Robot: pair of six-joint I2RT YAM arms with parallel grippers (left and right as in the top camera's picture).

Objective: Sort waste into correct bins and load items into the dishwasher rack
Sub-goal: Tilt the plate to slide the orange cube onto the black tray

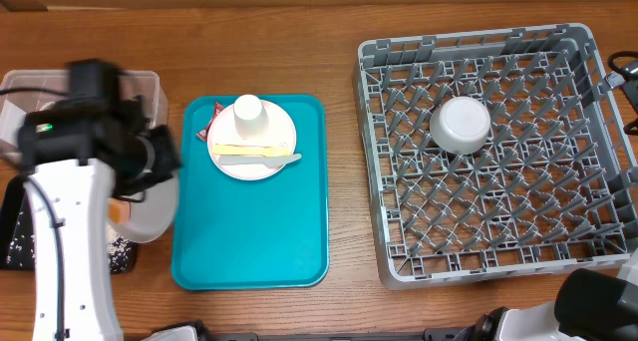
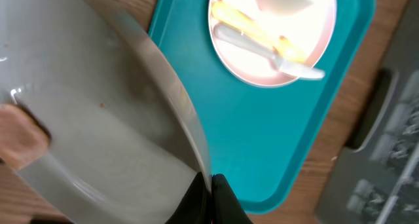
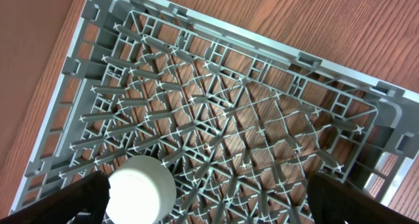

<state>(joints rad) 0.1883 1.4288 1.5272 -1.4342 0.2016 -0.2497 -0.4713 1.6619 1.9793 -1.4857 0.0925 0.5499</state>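
Rim pinched by my left hand [image 2: 211, 186], grey plate [image 2: 98, 119] tilts at nine o'clock, an orange scrap still lying on it.

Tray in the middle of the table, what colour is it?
The tray is teal, a blue-green. It shows best in the overhead view.

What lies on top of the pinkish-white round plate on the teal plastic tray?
A small white cup, a yellow flat utensil and a pale flat utensil. The pinkish-white plate surface beneath the cup is covered.
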